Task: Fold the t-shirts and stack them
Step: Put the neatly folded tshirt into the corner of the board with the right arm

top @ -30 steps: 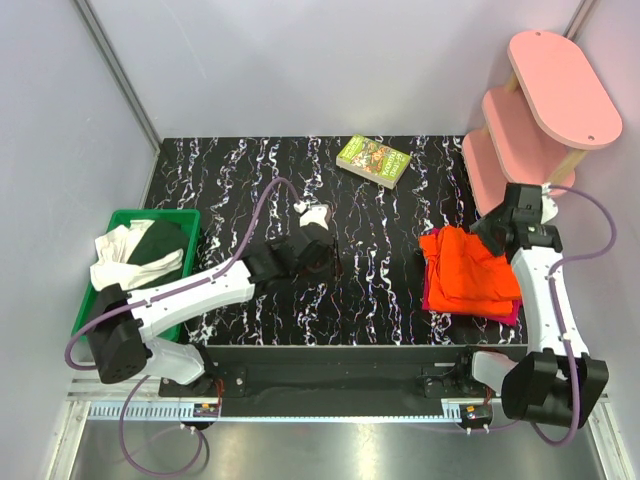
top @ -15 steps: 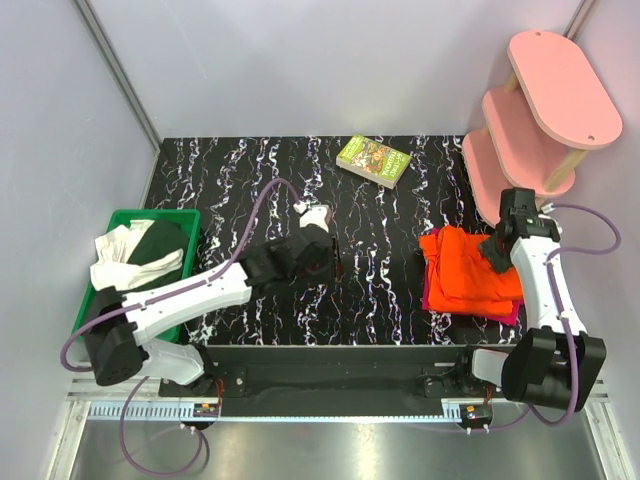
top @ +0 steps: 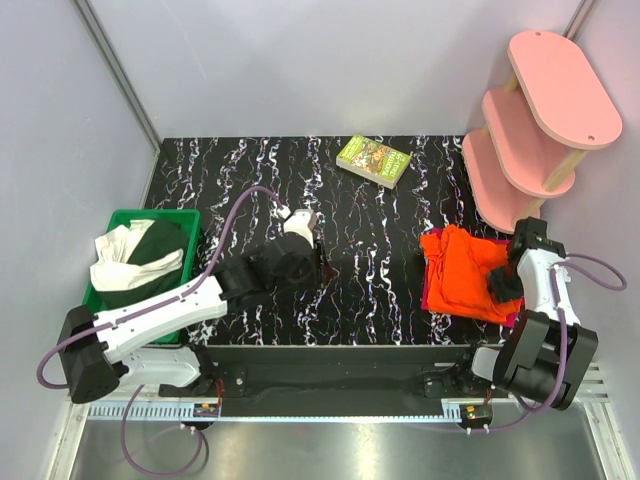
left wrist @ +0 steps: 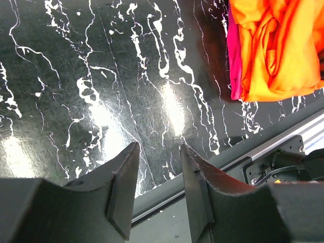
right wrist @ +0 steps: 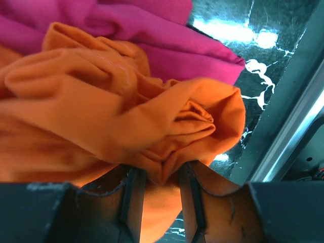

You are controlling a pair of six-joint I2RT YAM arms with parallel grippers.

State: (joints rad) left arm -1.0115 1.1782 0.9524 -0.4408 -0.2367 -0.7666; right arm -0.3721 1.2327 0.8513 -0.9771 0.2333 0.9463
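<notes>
Most of the magenta t-shirt (right wrist: 177, 40) lies buried under the orange t-shirt (right wrist: 101, 101). Only a strip shows at the pile's edge, and I cannot tell how many orange layers there are. The tips of my right gripper (right wrist: 159, 174) vanish into the cloth. The orange is soft and rumpled, bunched into a knot of folds. My right fingers (right wrist: 132, 197) pinch that bunch at the pile's near right part, on the right side of the glossy black, white-veined table (top: 380, 220). My left gripper (left wrist: 158, 152) hovers over bare tabletop, its fingers a narrow gap apart and holding nothing.
</notes>
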